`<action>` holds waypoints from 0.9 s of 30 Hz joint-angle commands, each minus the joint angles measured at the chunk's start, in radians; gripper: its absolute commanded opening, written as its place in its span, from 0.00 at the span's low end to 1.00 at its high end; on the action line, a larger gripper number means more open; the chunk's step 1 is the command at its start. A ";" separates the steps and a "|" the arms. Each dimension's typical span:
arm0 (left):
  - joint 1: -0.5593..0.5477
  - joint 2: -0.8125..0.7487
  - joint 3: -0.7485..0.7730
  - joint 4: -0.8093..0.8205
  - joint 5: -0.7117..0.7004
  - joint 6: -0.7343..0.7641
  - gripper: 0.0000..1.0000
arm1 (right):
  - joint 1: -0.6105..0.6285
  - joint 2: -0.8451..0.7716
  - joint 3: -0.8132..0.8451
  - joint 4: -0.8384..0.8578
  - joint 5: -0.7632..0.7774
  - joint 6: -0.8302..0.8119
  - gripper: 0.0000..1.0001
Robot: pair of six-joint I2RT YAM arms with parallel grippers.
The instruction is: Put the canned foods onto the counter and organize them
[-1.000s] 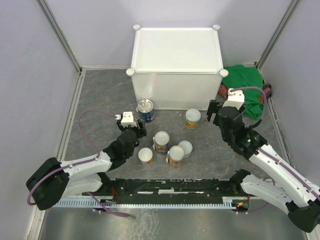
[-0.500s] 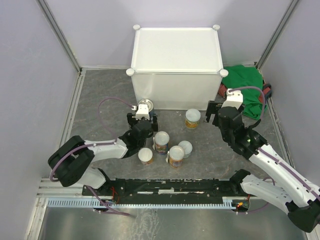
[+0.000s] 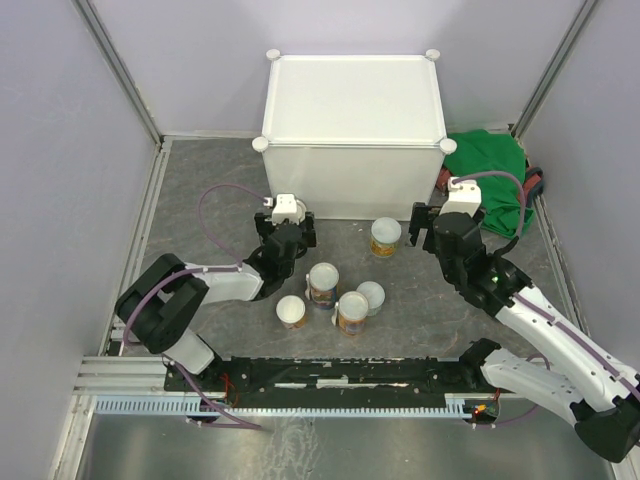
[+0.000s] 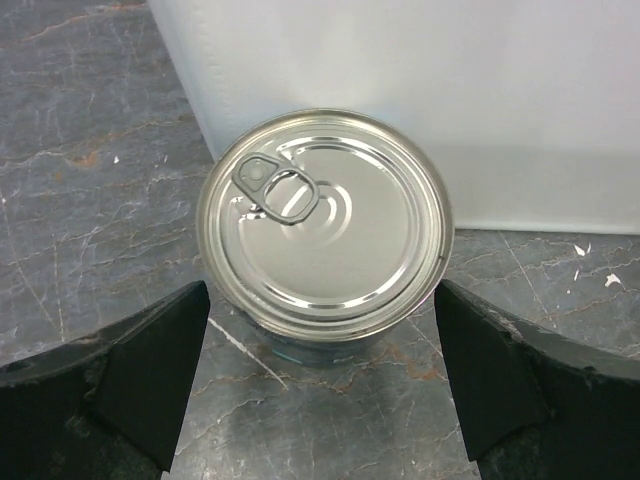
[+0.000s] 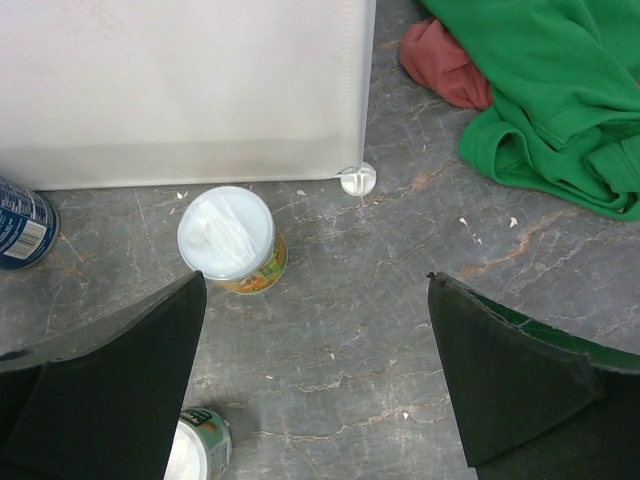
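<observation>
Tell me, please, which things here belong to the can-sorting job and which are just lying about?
Job: pull-tab can, yellow-labelled can, four grouped cans, white counter.
Lying about: green cloth, red cloth.

A green cloth point(image 3: 492, 165) is seen crumpled at the right of the overhead view, with a reddish cloth point(image 5: 440, 62) tucked against its left edge. Both are laid on a grey marbled floor point(image 3: 200, 190), which is closed in by pale lilac walls point(image 3: 60, 150).
</observation>
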 commanded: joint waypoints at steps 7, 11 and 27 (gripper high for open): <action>0.019 0.092 0.058 0.208 0.025 0.123 0.99 | 0.002 -0.004 0.018 0.043 -0.003 -0.030 0.99; 0.035 0.115 0.063 0.249 0.019 0.133 0.99 | 0.002 -0.002 0.010 0.048 -0.004 -0.030 0.99; 0.066 0.216 0.108 0.337 0.005 0.156 0.98 | 0.003 0.021 0.001 0.072 -0.014 -0.036 0.99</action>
